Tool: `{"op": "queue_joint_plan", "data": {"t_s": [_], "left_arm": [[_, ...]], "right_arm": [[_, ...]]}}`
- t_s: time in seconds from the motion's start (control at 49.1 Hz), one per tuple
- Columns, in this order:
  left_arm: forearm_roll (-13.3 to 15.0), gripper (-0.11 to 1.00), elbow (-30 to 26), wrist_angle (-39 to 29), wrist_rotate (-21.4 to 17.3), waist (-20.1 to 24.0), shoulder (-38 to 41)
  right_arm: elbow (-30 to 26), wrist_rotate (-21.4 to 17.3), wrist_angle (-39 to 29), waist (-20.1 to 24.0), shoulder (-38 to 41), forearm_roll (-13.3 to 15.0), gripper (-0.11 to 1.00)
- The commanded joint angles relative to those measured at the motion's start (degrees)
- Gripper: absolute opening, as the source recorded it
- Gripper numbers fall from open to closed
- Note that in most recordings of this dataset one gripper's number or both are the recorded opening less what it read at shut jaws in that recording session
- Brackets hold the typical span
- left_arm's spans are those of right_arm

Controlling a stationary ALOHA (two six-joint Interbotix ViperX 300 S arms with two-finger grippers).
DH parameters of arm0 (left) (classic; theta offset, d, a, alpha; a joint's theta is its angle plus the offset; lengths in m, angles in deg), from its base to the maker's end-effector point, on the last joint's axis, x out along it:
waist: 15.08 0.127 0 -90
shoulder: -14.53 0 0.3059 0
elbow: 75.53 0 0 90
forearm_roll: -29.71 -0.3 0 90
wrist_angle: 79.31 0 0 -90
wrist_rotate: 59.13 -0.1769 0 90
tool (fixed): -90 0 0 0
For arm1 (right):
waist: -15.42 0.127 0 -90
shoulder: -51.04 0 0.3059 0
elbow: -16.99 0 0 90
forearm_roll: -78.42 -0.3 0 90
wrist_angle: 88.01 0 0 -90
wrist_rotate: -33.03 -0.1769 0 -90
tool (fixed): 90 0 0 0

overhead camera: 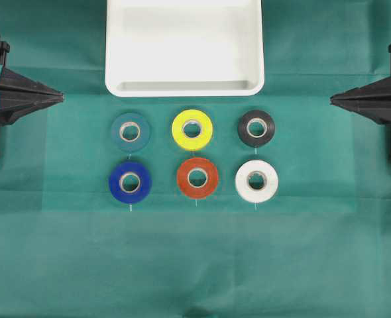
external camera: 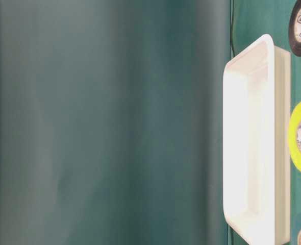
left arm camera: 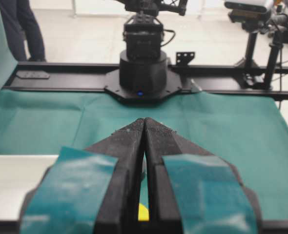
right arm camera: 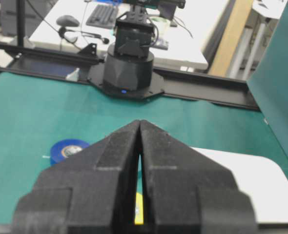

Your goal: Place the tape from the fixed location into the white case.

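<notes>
Six rolls of tape lie flat in two rows of three on the green cloth-covered surface, and neither arm is near them. Back row, left to right in the overhead view: a teal roll, a yellow roll, and the black roll of tape with its pale grey core. Front row: a dark blue roll, an orange-red roll and a white roll. The black roll sits at the right end of the back row, just in front of the right corner of the large shallow white rectangular case but apart from it (the table-level view catches the same roll at its top right edge, beside the case's rim). The case holds nothing.

At the left edge, the left claw is clenched, its black fingers pressed tip to tip, grasping nothing. At the right edge the right claw mirrors it, fingers together and empty. Both point inward across the surface, well apart from every roll.
</notes>
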Motion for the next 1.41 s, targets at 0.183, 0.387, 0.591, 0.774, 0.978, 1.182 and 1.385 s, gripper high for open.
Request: {"op": "queue_joint_plan", "data": {"t_s": [0.183,0.387,0.591,0.774,0.978,1.182,1.385], "left_arm": [[0.18,0.02,-0.97,-0.09,-0.18,0.09,0.53],[0.26,0.02,-1.05,-1.67,0.09,0.09,0.53],[0.26,0.02,-1.14,-1.93,0.09,0.09,0.53],[0.26,0.05,-1.14,-1.93,0.09,0.09,0.53],[0.35,0.51,-1.23,-1.58,0.35,0.09,0.53],[0.35,0.98,-1.23,-1.93,0.26,0.09,0.53],[0.35,0.99,-1.41,-1.93,0.35,0.09,0.53]], "right_arm": [[-2.11,0.35,-0.09,-0.26,0.35,0.09,0.0],[-2.11,0.26,-2.02,-0.18,0.26,0.09,0.0],[-2.2,0.26,-2.64,-0.26,0.26,0.09,0.0],[-2.37,0.18,-3.08,-0.26,0.26,0.09,0.0],[-2.64,0.18,-3.96,-0.18,0.26,0.09,0.0],[-2.72,0.18,-4.13,-0.26,0.53,0.09,0.0],[-3.16,0.26,-5.1,-0.26,0.88,0.09,0.0]]}}
